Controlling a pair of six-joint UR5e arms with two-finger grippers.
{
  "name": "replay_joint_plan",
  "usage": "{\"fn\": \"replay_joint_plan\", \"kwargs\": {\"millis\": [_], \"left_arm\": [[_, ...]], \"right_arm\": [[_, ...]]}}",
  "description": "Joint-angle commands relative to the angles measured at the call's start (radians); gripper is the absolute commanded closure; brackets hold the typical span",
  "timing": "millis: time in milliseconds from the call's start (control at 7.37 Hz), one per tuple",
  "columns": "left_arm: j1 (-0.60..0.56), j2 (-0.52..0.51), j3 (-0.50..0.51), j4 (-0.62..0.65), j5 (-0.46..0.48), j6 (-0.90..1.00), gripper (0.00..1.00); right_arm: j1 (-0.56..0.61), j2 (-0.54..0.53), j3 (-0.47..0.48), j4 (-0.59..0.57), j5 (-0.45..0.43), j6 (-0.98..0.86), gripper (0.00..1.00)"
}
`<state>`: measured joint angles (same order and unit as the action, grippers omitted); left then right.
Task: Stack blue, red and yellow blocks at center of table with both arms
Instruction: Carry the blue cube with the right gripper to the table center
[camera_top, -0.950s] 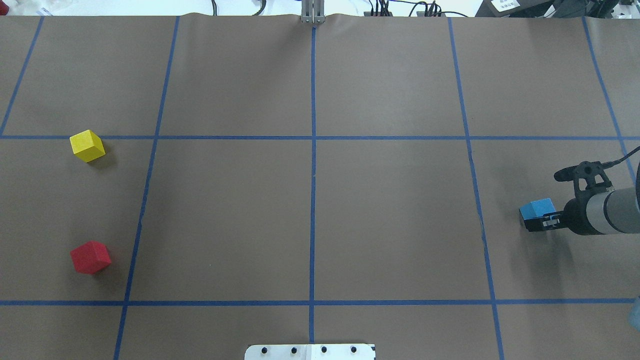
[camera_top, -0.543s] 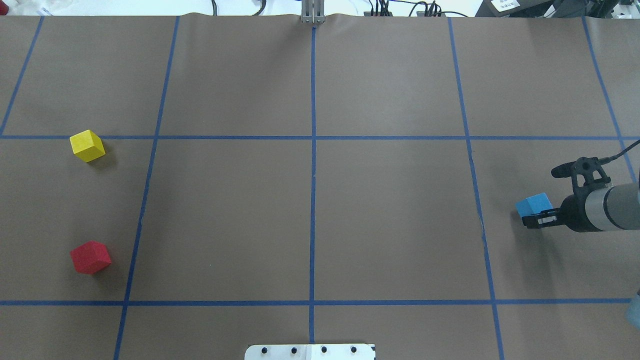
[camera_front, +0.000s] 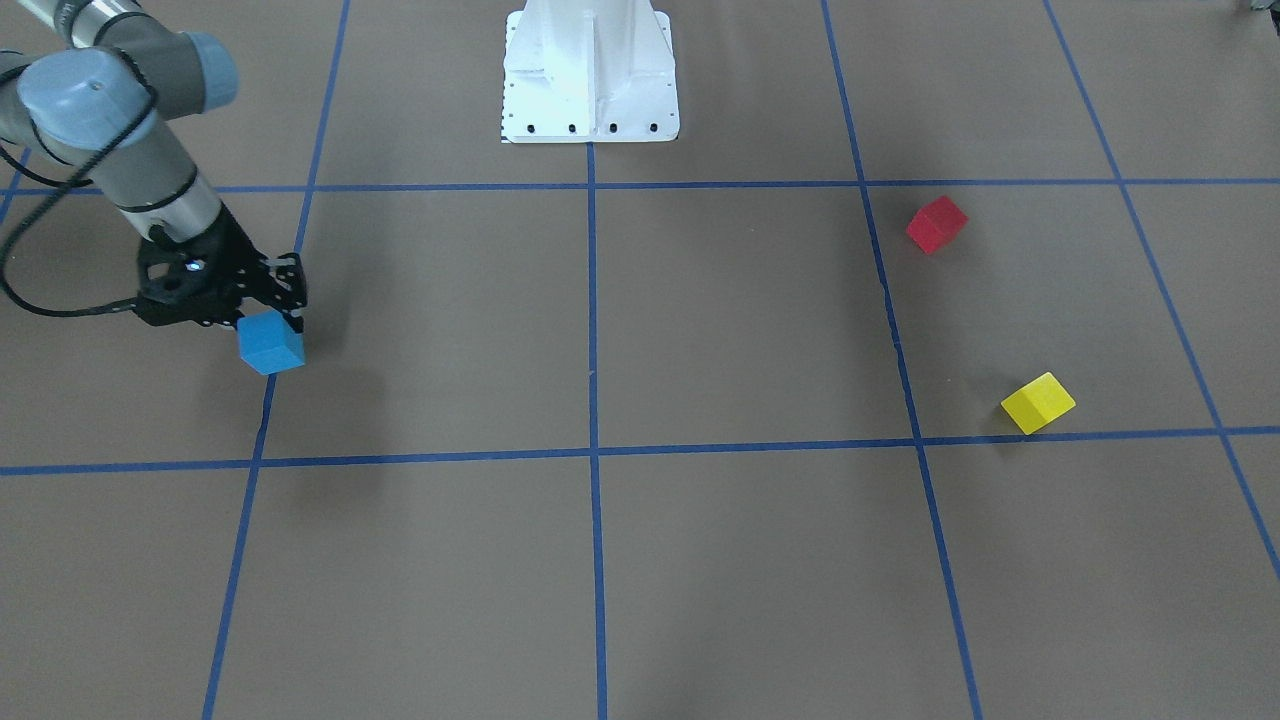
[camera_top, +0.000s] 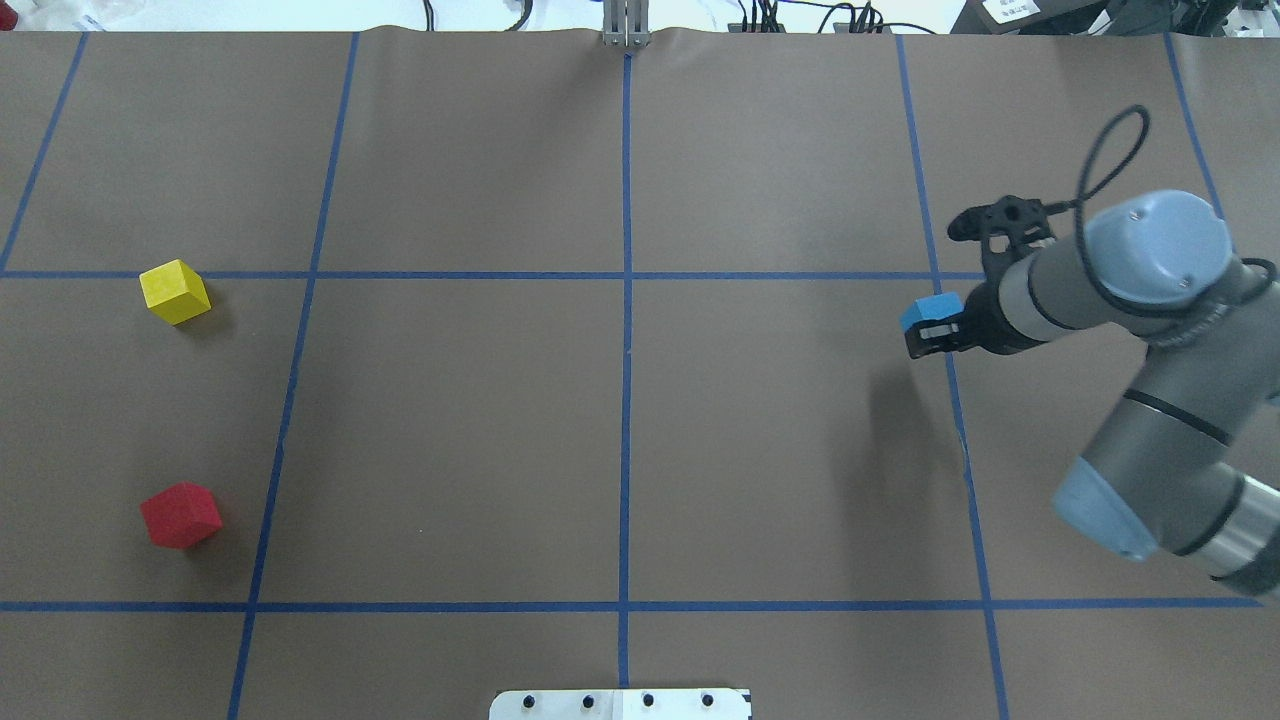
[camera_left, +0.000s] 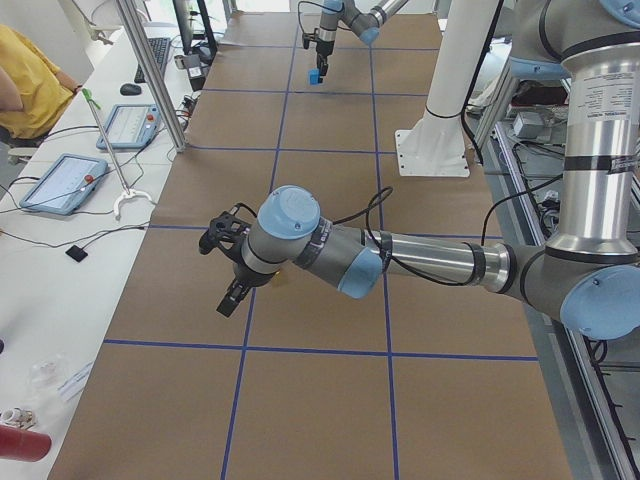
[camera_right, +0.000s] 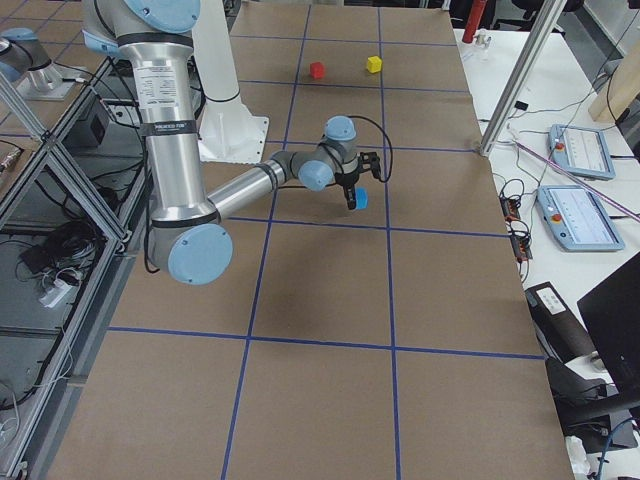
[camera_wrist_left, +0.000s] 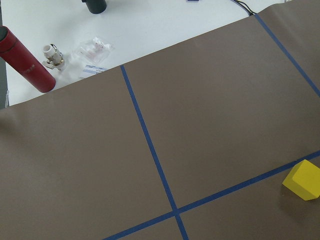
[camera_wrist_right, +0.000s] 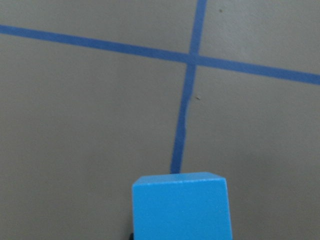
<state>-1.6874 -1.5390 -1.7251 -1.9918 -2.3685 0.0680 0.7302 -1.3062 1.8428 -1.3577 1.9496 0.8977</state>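
- Two blocks lay on my left side. The red block (camera_top: 181, 515) was the one nearest my base, resting on the table (camera_top: 450, 450) well apart from the others.
- My right gripper (camera_top: 930, 332) was clamped on the blue block (camera_top: 931, 310), held clear of the paper over a tape line (camera_top: 945, 400) at the right. The table's centre lay to its left, so I judged the carry should run leftward.
- My left gripper (camera_left: 232, 298) hung over the left side; I could not tell whether it was spread or closed.
- Farthest, the yellow block (camera_top: 175, 291) sat just beside a cross line, much closer to my left gripper.
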Motion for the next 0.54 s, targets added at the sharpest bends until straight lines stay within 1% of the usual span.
{"fn": "replay_joint_plan", "kwargs": {"millis": [0, 136, 271, 407], "left_arm": [[0.0, 0.002, 0.001, 0.001, 0.0, -0.002, 0.0], [0.0, 0.002, 0.001, 0.001, 0.0, -0.002, 0.0], [0.0, 0.003, 0.002, 0.001, 0.0, -0.002, 0.0], [0.0, 0.004, 0.002, 0.001, 0.0, -0.002, 0.0]], "right_arm": [[-0.072, 0.346, -0.147, -0.237, -0.046, 0.131, 1.0], [-0.115, 0.475, -0.262, -0.238, -0.075, 0.215, 1.0], [-0.164, 0.577, -0.365, -0.233, -0.116, 0.286, 0.92], [-0.211, 0.634, -0.429, -0.2, -0.151, 0.347, 0.83]]}}
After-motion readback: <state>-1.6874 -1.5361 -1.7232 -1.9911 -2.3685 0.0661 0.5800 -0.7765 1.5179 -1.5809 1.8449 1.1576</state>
